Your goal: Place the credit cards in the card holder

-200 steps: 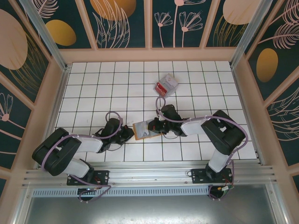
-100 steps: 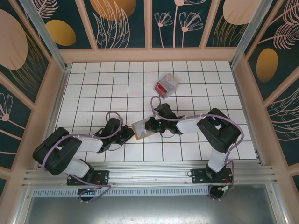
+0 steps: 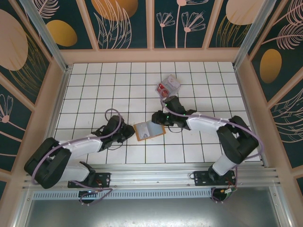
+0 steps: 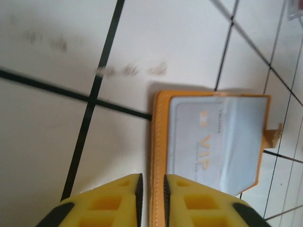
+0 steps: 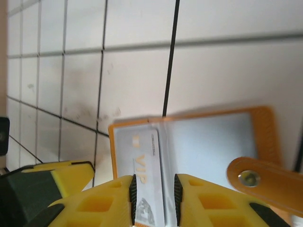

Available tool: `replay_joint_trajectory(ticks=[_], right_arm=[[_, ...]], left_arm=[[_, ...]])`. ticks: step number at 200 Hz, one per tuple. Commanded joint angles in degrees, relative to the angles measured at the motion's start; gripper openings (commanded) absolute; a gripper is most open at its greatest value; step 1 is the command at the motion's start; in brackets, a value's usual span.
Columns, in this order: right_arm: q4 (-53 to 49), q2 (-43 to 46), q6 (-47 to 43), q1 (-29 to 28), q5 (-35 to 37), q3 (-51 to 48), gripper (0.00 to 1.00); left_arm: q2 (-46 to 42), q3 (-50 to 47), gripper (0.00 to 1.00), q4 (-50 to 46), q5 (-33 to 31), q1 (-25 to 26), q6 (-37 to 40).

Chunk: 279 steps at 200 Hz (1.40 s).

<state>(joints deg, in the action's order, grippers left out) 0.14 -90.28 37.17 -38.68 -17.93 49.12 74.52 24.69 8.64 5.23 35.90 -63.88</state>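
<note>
Tiled table (image 3: 94,94), left arm (image 3: 80,144) and right arm (image 3: 203,124) stretched low toward card holder (image 3: 149,130)

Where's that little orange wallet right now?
Seen from above, the orange wallet lies open on the tiled table, between the left claw and the right claw.

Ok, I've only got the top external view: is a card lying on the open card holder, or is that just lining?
Observer: A whitish card printed VIP lies on the card holder's lining; whether it's tucked in, I can't tell.
Operator: Is anything gripping it on the right?
Observer: The right fingers stand slightly parted, the card showing through the gap.
Operator: And left?
Observer: The left fingers are narrowly parted over the holder's orange edge.
</note>
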Motion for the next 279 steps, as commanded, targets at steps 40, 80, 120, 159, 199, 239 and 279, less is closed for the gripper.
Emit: replay_joint_trajectory(ticks=[40,80,120,159,199,239,279], right_arm=[[-8.9,5.13,-3.2,-1.68,-2.11,-5.01,0.23],[-3.56,3.87,0.74,-3.26,-1.31,-12.29,0.22],[3.06,-2.61,0.31,0.63,-2.02,-12.07,0.22],[4.89,-11.68,-2.76,4.07,-4.98,-1.28,0.22],[-0.49,-24.11,-8.02,5.6,-8.52,17.21,0.22],[-8.23,-31.0,-12.2,5.56,-11.71,30.01,0.21],[-13.45,-30.91,-16.43,6.98,-11.33,32.99,0.21]], left_arm=[[4.84,15.4,0.3,-12.25,-6.43,-4.22,13.06],[19.51,25.25,0.23,-13.81,-1.76,-5.04,19.8],[21.32,21.22,0.2,-12.87,1.95,-4.96,19.51],[15.98,9.86,0.16,-4.67,9.27,-3.83,11.22],[11.87,7.66,0.16,-3.3,9.0,2.24,5.21],[15.6,9.85,0.16,-0.52,9.1,4.5,3.5],[22.42,16.1,0.17,3.82,10.34,6.58,2.32]])
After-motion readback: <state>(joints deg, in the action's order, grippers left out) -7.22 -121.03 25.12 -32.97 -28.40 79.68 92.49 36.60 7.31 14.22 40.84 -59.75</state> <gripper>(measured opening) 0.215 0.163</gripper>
